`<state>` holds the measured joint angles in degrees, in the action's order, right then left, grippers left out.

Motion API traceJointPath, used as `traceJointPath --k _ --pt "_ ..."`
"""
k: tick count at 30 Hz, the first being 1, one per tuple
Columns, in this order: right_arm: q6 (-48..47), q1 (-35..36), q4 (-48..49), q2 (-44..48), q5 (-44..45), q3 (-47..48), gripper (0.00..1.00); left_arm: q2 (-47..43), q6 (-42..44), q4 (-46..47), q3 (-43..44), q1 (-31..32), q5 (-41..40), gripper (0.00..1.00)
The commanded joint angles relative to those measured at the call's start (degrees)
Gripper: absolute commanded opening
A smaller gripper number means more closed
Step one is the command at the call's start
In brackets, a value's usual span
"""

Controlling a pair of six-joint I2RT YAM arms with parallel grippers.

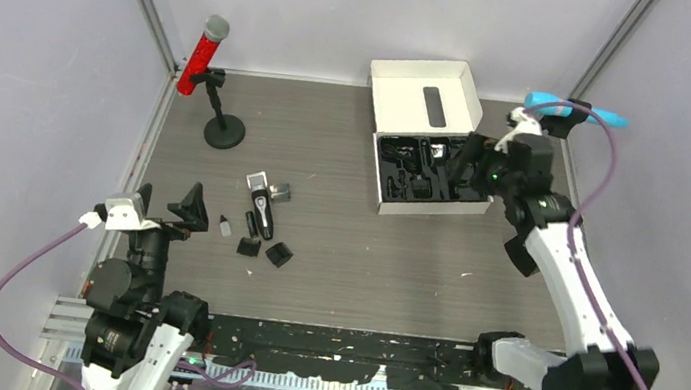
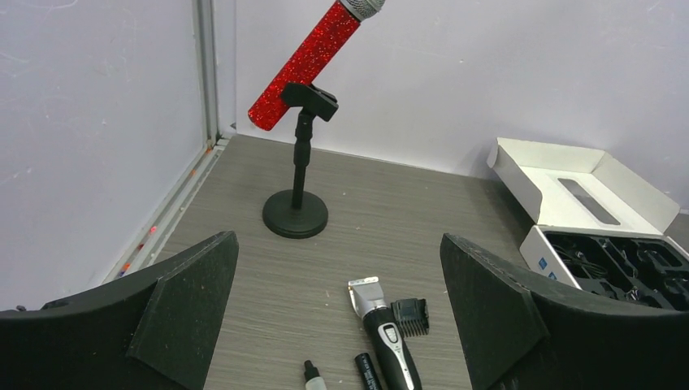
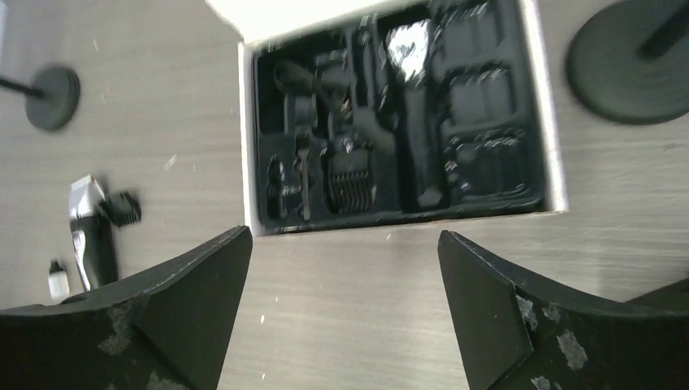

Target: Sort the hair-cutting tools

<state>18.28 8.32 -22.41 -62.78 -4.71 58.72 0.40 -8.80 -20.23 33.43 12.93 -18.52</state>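
The black-and-silver hair clipper (image 1: 261,208) lies on the table left of centre, also in the left wrist view (image 2: 390,341) and the right wrist view (image 3: 89,244). One black comb attachment (image 1: 282,193) lies beside its blade (image 2: 411,315). Two more black pieces (image 1: 278,254) lie just nearer. Another comb (image 3: 351,175) sits in the tray of the white box (image 1: 378,184). My left gripper (image 1: 167,204) is open and empty, left of the clipper (image 2: 337,244). My right gripper (image 1: 471,169) is open and empty, above the box's right edge (image 3: 345,236).
A small bottle (image 2: 313,378) and a black tube (image 2: 367,372) lie by the clipper. A red microphone (image 1: 204,53) on a round stand (image 1: 224,131) stands at the back left. A blue microphone (image 1: 574,111) is at the back right. The box lid (image 1: 405,97) lies open behind the tray.
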Motion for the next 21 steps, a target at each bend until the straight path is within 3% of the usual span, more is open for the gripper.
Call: traceJointPath --k 1,9,21 --pt "1.14 4.90 -3.25 -8.45 -1.44 5.81 0.95 -5.20 2.20 0.19 0.41 0.68 -1.62 1.00" --pt "-2.29 10.08 -5.81 -30.16 4.28 15.70 0.95 -6.21 2.78 0.38 0.10 1.13 -1.61 1.00" --pt "-3.01 12.75 -3.84 -39.35 11.72 16.02 0.95 -5.60 2.91 0.63 0.00 1.40 -0.86 1.00"
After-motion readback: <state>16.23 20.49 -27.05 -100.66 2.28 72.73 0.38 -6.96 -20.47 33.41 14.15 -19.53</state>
